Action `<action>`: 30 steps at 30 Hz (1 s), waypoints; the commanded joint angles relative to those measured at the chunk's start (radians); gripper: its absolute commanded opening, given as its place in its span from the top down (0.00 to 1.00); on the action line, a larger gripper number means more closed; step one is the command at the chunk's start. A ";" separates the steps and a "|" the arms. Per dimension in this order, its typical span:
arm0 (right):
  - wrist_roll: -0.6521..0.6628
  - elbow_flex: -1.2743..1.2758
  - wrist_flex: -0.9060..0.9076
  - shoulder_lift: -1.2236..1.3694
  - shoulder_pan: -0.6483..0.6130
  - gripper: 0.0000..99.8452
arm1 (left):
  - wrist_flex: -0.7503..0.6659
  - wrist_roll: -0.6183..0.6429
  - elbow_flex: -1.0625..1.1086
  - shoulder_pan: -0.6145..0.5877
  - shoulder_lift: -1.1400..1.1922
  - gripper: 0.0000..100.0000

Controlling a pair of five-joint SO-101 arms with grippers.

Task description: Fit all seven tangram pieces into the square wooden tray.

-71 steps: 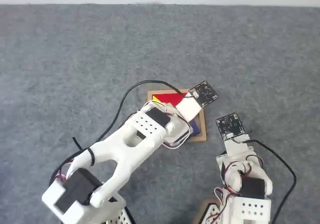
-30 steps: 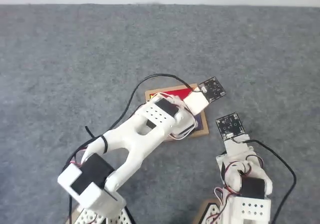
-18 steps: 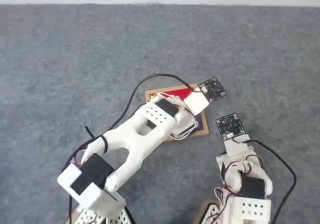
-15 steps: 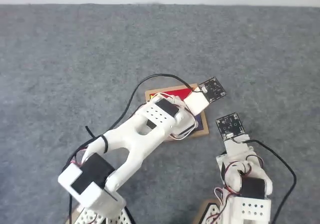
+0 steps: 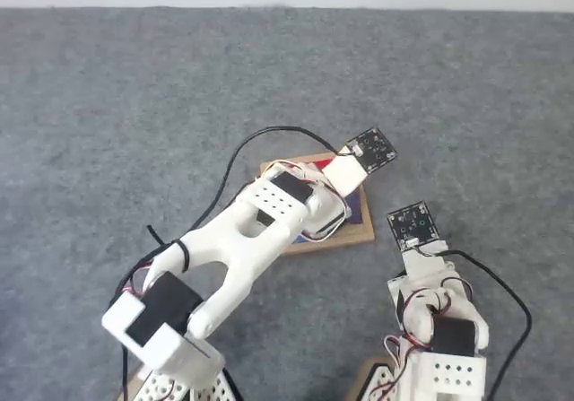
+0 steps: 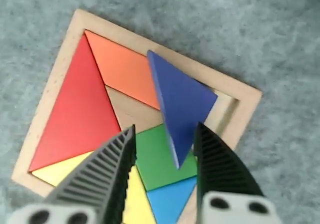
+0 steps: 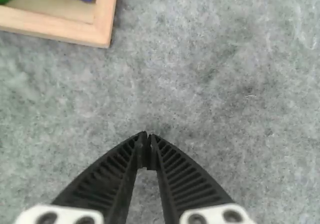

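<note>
The square wooden tray (image 6: 240, 108) lies on grey carpet and holds a red triangle (image 6: 75, 114), an orange piece (image 6: 125, 68), a green piece (image 6: 155, 159), yellow pieces (image 6: 135, 199) and a light blue triangle (image 6: 170, 199). A dark blue triangle (image 6: 182, 101) rests tilted across them, one edge raised. My left gripper (image 6: 165, 129) hovers open over the tray, the blue triangle's tip between its fingers without contact. A bare wooden patch (image 6: 132, 111) shows beside the red triangle. My right gripper (image 7: 146, 136) is shut above bare carpet, near a tray corner (image 7: 60, 26).
In the high view the left arm (image 5: 278, 213) covers most of the tray (image 5: 345, 238). The right arm (image 5: 435, 325) stands at the near right, close to the tray's corner. Grey carpet spreads out on all sides, with a pale wall strip at the far edge.
The left arm's wrist has shifted a little toward the far left, and more of the tray's near rim shows. The right arm has not moved.
</note>
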 commanded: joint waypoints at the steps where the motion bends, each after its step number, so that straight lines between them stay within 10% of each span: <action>1: 0.008 0.017 0.002 -0.015 -0.004 0.99 | -0.021 0.018 -0.008 0.041 -0.025 0.82; 30: 0.008 0.017 0.002 -0.015 -0.004 0.99 | -0.069 0.055 0.022 0.002 -0.035 0.84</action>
